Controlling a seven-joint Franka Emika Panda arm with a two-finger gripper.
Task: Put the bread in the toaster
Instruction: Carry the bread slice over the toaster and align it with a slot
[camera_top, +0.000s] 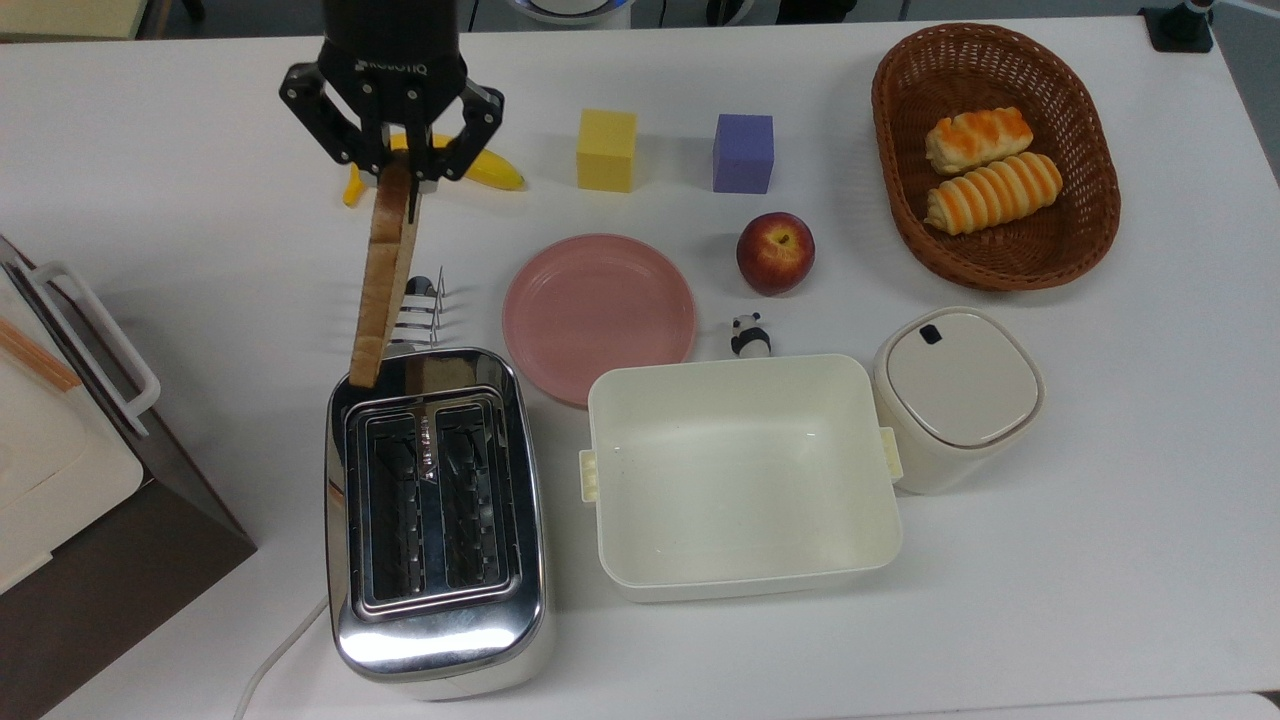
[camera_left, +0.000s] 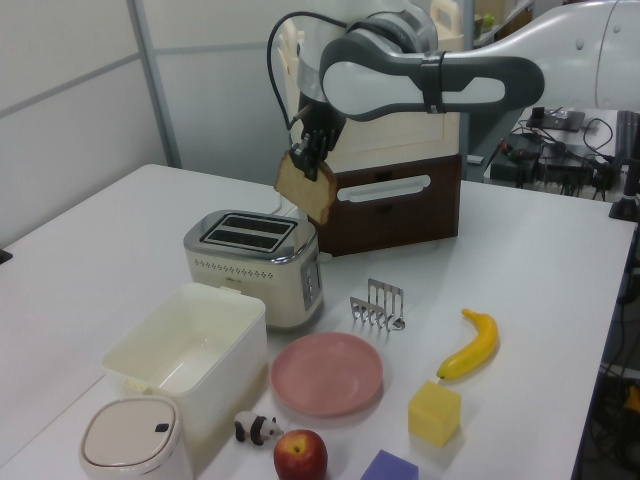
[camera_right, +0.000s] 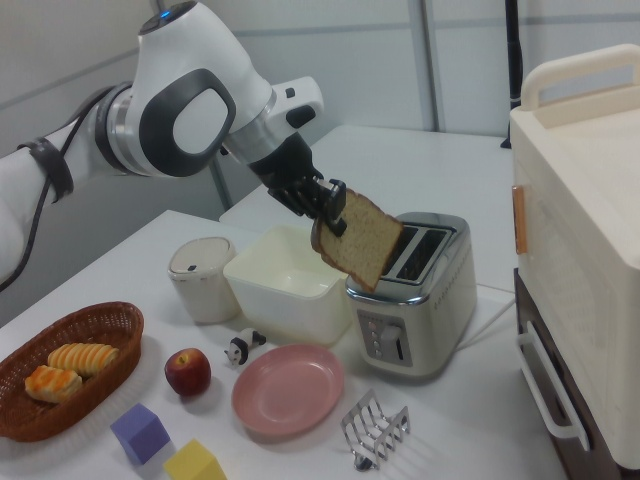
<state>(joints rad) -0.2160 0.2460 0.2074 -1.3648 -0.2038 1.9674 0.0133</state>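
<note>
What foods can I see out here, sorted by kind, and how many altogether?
Bread slice, held in the gripper: 1
Long rolls in the wicker basket: 2
Banana: 1
Apple: 1
Total: 5

Between the black fingers (camera_top: 383, 163) hangs the bread (camera_top: 385, 275), speckled tan with a brown crust, and past its free end sits the mirror-chrome toaster (camera_top: 435, 520) with dark slots and a white cord (its lower body looks cream in the left view). Behind the fingers lies a yellow banana (camera_top: 482, 169); off to the top view's right of them are a yellow cube (camera_top: 607, 150), a purple cube (camera_top: 743, 153), a pink plate (camera_top: 598, 312), a red-and-yellow apple (camera_top: 775, 252), and a black-and-white panda figure (camera_top: 749, 335). Farther that way, on the white bench (camera_top: 1100, 560), stand a cream tub (camera_top: 741, 475), a cream lidded canister (camera_top: 955, 395), and a brown woven basket (camera_top: 1090, 160) holding orange-striped rolls (camera_top: 990, 190).
</note>
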